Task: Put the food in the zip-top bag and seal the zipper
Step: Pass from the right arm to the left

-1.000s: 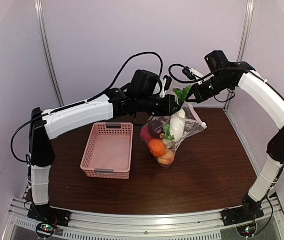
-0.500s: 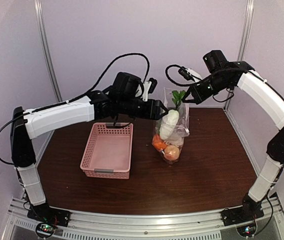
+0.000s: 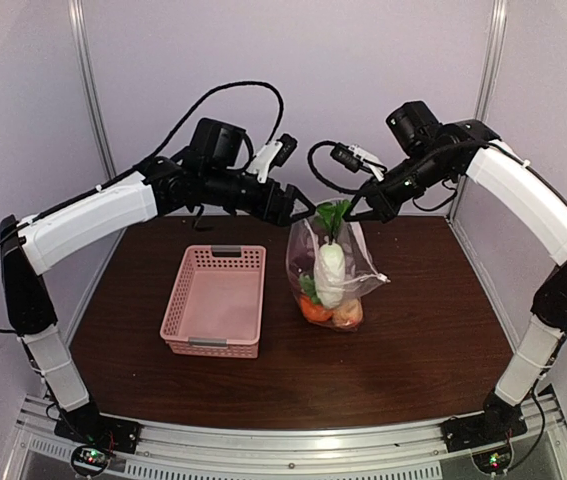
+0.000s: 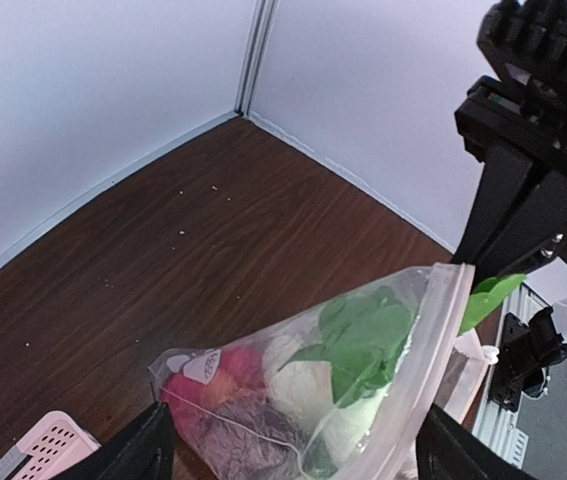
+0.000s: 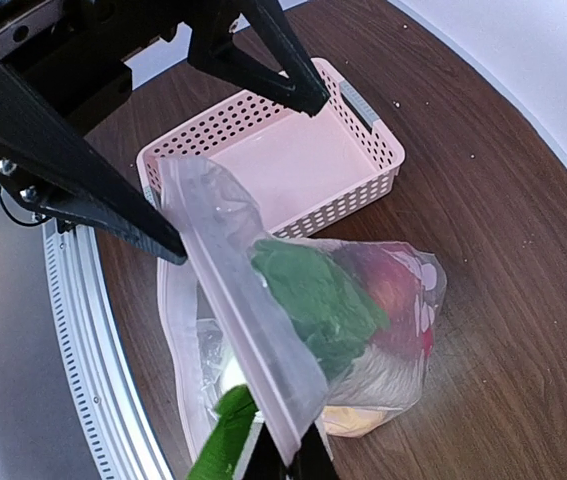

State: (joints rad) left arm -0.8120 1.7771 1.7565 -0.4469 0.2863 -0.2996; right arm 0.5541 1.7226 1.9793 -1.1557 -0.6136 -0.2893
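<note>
Hanging from my right pincer (image 5: 283,458), the zip-top bag (image 3: 331,262) stands upright at the centre of the top view. Its bottom seems to rest on the bench (image 3: 413,340), just right of the pink basket (image 3: 215,300). The food sits inside it: the white radish (image 3: 329,275) is upright, an orange piece (image 3: 313,311) lies at the bottom, and a red piece (image 4: 231,365) presses against the plastic. I keep the right pincer clamped on the zipper (image 5: 248,315) at one end of the mouth. I judge this keeps the strip taut and the load settled low, away from the seal. One green leaf (image 4: 488,297) pokes out past the strip, so I do not think the mouth is fully closed there.

My left pincer (image 3: 301,213) is spread wide and holds nothing. Its fingers (image 4: 141,452) stand either side of the bag without touching it.

A second ago that left pincer was shut at the bag's mouth, and the bag was tilted with its load bunched to the left. Now the pincer has let go and drawn back toward the upper left. The bag has swung upright. The basket has not moved.
</note>
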